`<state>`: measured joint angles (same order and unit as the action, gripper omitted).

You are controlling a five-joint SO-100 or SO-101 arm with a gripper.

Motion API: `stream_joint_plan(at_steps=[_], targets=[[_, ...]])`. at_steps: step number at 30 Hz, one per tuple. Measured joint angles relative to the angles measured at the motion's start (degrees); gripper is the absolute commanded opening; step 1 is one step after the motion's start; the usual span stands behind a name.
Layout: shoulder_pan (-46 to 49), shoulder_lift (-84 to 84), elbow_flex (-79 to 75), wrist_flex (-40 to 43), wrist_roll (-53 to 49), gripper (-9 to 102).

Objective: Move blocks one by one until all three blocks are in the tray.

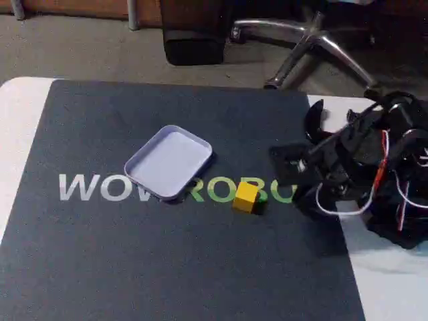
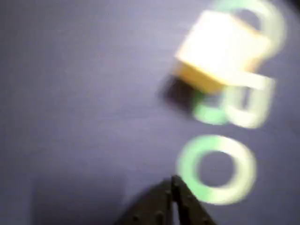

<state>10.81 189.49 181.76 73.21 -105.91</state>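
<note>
Just ahead of end effector [image 2: 173,180], yellow cube [image 2: 220,49], apart

A white worktop [image 1: 20,134] carried a dark mat [image 1: 167,267] lettered "WOW ROBO". Beyond it, at the frame's top, lay grey-brown floor [image 1: 80,47] and a chrome chair base [image 1: 314,40].

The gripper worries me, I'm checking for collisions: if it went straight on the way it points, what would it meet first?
In the blurred wrist view the gripper looks shut and points across the mat's green lettering toward the yellow cube, probably the first object met. Depth is unclear.
</note>
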Motion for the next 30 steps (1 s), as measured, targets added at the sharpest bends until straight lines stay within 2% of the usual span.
stream_joint_plan(at_steps=[5,14,21,26,30], targets=[[8.9,0.2,0.0,-0.4,-3.2,-8],[9.2,0.0,-0.3,-1.1,-3.5,-6],[4.5,-0.1,-5.7,-0.5,-2.2,-4],[2.5,-0.9,-16.2,5.7,-1.6,-3],[0.8,-12.0,-29.4,12.8,0.7,-2]])
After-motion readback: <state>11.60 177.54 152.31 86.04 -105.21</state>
